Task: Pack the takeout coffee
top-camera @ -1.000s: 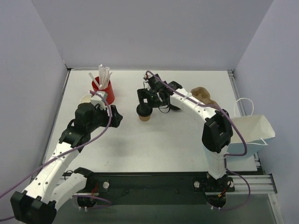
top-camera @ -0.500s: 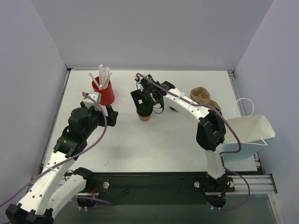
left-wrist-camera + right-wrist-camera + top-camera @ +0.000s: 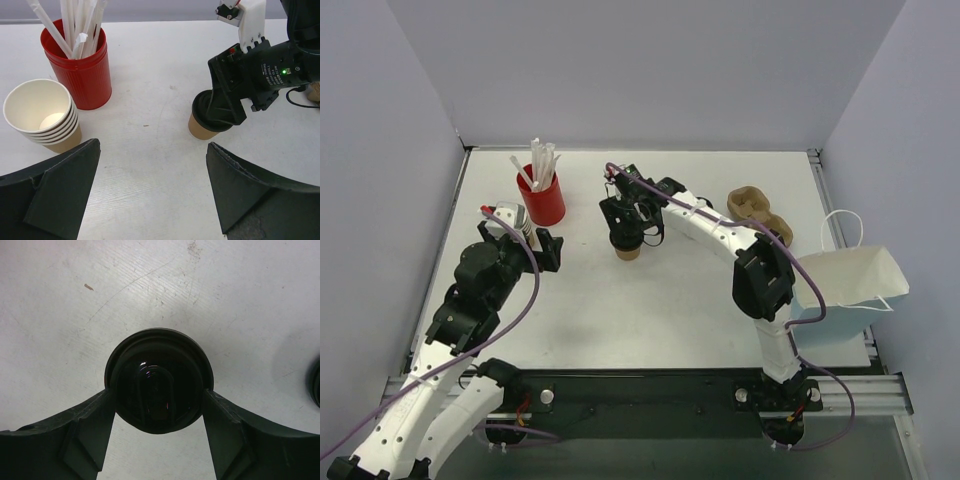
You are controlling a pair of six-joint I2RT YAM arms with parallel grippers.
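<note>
bare tabletop (image 3: 650,310) open ahead of your left gripper (image 3: 152,145), jaws spread wide, red straw tin (image 3: 80,65) and stacked cream cups (image 3: 42,117) crowding its left side, your right gripper (image 3: 159,395) straddling the takeout coffee (image 3: 202,127) and covering its top, cup carrier (image 3: 757,208) and paper bag (image 3: 855,280) well apart at right
</note>
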